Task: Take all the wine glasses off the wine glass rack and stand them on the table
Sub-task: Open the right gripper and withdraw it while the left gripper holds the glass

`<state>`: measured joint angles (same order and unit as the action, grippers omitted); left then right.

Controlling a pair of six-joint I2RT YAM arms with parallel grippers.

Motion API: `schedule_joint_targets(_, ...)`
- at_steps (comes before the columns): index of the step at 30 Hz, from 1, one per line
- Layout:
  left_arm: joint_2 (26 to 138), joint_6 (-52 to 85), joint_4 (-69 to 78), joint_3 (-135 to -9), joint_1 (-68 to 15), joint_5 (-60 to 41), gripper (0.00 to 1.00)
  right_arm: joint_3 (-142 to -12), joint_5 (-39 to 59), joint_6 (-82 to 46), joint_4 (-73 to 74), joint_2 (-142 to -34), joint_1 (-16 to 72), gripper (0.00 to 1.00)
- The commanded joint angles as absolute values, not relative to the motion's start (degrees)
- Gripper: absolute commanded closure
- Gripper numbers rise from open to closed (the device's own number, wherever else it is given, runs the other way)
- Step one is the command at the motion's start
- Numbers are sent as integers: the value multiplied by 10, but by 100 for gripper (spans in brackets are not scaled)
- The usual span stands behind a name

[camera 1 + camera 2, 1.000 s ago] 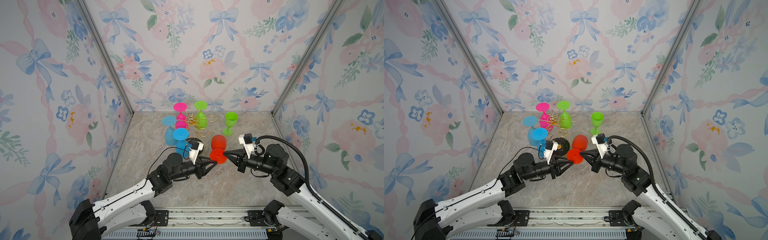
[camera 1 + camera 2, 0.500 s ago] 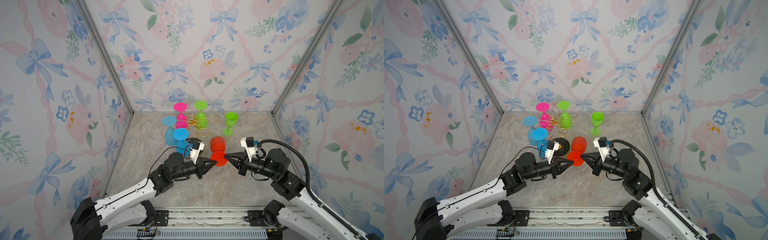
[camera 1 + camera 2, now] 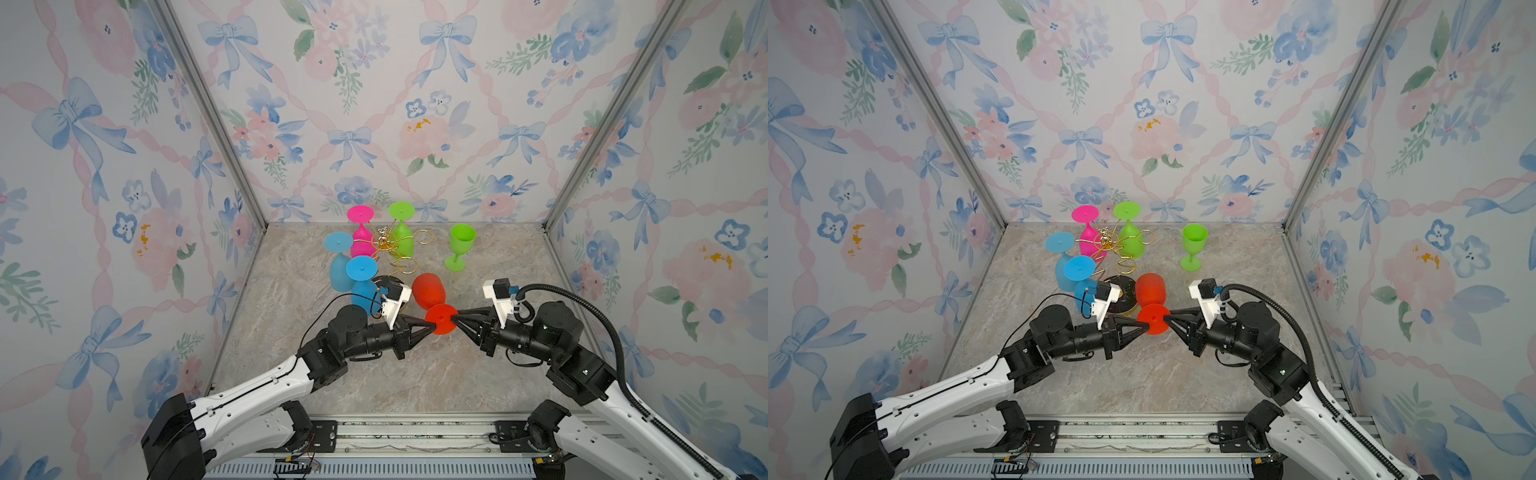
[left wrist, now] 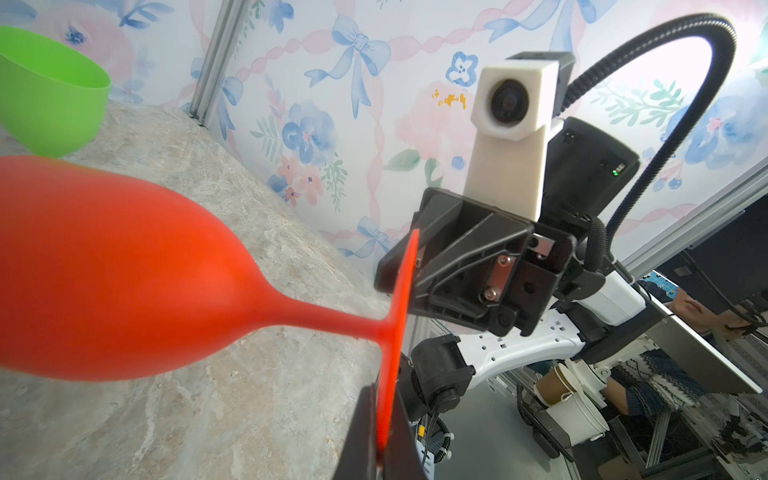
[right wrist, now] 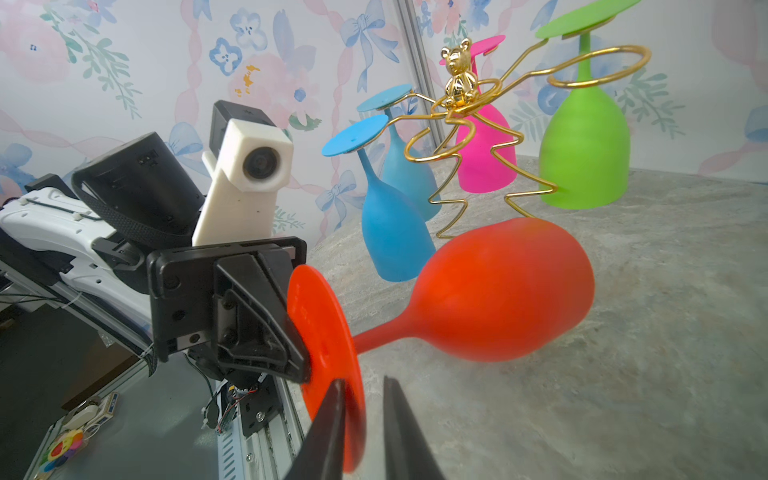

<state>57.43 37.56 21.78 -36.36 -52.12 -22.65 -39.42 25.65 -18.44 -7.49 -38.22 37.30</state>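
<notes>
A red wine glass [image 3: 429, 290] [image 3: 1150, 288] hangs tilted above the table, clear of the gold wire wine glass rack [image 3: 384, 242] [image 3: 1106, 242], with its round foot between the two grippers. My left gripper [image 3: 432, 326] [image 3: 1145, 326] [image 4: 382, 395] is shut on the foot's rim. My right gripper [image 3: 455, 319] [image 3: 1167, 319] [image 5: 363, 380] is open. The opposite rim sits between its fingers, with a gap to one finger. In the right wrist view the red wine glass [image 5: 498, 291] lies in front of the wine glass rack [image 5: 457, 108].
Two blue glasses [image 3: 361, 270], a pink glass [image 3: 360, 232] and a green glass [image 3: 402, 232] hang upside down on the rack. Another green glass [image 3: 460, 248] [image 3: 1192, 247] stands upright at the back right. The rack's black base [image 3: 1121, 293] lies just behind my left wrist.
My left gripper has shut on the red glass's foot. My right gripper, shut on the foot before, has opened a little. The glass has hardly moved.
</notes>
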Motion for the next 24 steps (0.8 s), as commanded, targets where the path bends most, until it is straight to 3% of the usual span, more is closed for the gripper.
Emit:
schedule_joint_targets(1,581,354,243,-383,-523,-250,100,-424,242,-181,-138,-363,378,69)
schedule_joint_targets(12,619,294,201,-418,-524,-302,100,-500,172,-220,-238,-303,377,20)
schedule_joint_targets(20,624,154,47,-467,-536,-250,100,-602,38,-262,-379,-376,354,20)
schedule_joint_targets(24,609,108,41,-457,-558,-231,100,-654,92,-302,-434,-450,292,21)
